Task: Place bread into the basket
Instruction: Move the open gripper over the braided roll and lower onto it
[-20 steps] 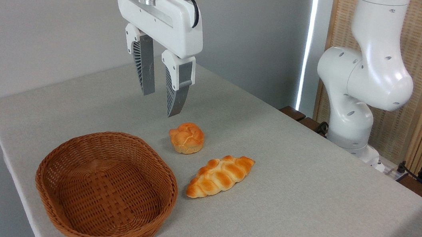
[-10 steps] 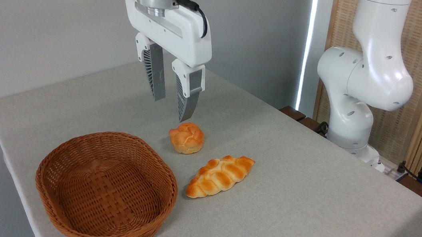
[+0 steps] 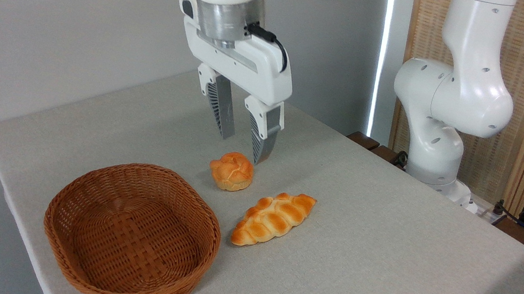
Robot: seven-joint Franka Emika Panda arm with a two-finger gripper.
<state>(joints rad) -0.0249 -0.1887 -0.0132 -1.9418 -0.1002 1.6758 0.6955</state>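
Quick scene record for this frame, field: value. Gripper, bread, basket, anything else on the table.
gripper: open, empty, pointing down, in the air behind the round bun
bread: long braided loaf, flat on the table, right of the basket, untouched
basket: wicker, upright at the front left, nothing inside
round bun: small knotted roll between gripper and loaf, apart from both
table: grey cloth cover
arm base: white, at the table's far right edge
task state: bread not yet grasped
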